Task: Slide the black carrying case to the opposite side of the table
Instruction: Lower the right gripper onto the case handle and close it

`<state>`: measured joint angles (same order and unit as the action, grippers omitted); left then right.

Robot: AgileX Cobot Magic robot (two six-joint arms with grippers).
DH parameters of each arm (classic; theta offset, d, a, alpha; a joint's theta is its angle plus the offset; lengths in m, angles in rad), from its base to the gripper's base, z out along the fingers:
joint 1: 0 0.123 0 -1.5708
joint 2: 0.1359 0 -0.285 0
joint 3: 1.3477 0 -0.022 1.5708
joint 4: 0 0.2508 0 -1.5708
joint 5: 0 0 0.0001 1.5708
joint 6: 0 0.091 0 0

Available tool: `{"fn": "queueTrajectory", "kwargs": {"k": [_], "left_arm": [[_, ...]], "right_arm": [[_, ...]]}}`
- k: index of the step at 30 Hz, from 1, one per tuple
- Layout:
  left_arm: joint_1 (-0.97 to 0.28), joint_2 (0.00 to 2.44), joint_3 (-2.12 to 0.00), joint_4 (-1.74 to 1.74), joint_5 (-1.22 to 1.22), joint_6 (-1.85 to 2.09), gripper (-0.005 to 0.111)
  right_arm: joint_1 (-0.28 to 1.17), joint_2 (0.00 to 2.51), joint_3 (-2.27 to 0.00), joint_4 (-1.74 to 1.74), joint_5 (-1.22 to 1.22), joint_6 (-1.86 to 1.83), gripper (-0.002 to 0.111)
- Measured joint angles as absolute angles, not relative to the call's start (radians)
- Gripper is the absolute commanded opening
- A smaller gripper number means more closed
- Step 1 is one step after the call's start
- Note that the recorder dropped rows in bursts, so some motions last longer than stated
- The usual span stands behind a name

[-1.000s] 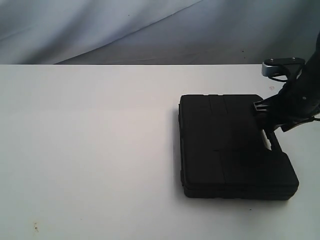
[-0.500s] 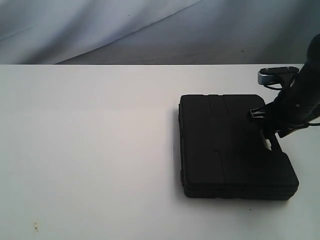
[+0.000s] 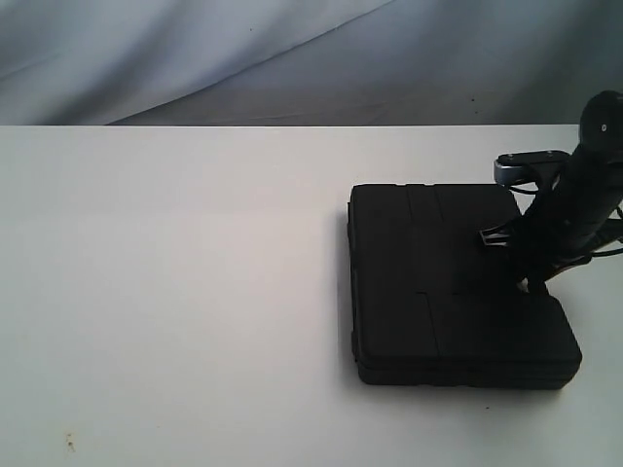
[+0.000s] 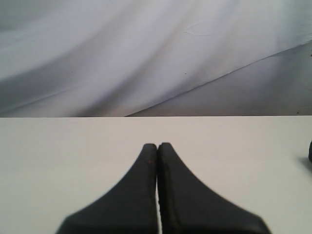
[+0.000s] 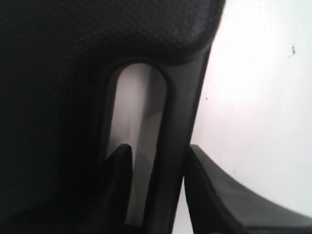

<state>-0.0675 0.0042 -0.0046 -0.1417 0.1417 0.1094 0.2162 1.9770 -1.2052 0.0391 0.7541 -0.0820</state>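
Table (image 3: 175, 292) white beneath grey backdrop (image 3: 195, 58); left jaws clenched, right jaws open astride case (image 3: 438, 282) handle.

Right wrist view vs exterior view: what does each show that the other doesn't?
Only the right wrist view: the right gripper astride the bar of the handle, one finger in the slot cut-out, the other outside on the table side; also the case's pebbled texture.

Only the exterior view: the whole case lying flat on the right part of the table, bare white surface to its left, and the grey backdrop.

Both: the black case, the white table, and the right gripper at the case's handle edge.
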Motion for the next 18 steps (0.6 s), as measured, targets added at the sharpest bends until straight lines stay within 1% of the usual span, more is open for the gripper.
{"fn": "queueTrajectory", "kwargs": {"k": [2,3,4,5,6,18], "left_arm": [[-0.067,0.004,-0.005,-0.142,0.142,0.109,0.000],[-0.067,0.004,-0.005,-0.142,0.142,0.109,0.000],[-0.067,0.004,-0.005,-0.142,0.142,0.109,0.000],[-0.067,0.004,-0.005,-0.142,0.142,0.109,0.000],[-0.067,0.004,-0.005,-0.142,0.142,0.109,0.000],[-0.067,0.004,-0.005,-0.142,0.142,0.109,0.000]], "right_arm": [[0.216,1.977,-1.205,0.039,0.752,-0.072,0.023],[0.216,1.977,-1.205,0.037,0.752,-0.065,0.016],[0.214,1.977,-1.205,0.032,0.752,-0.058,0.011],[0.214,1.977,-1.205,0.030,0.752,-0.048,0.003],[0.210,1.977,-1.205,0.033,0.752,-0.039,0.000],[0.210,1.977,-1.205,0.049,0.752,-0.012,0.000]]}}
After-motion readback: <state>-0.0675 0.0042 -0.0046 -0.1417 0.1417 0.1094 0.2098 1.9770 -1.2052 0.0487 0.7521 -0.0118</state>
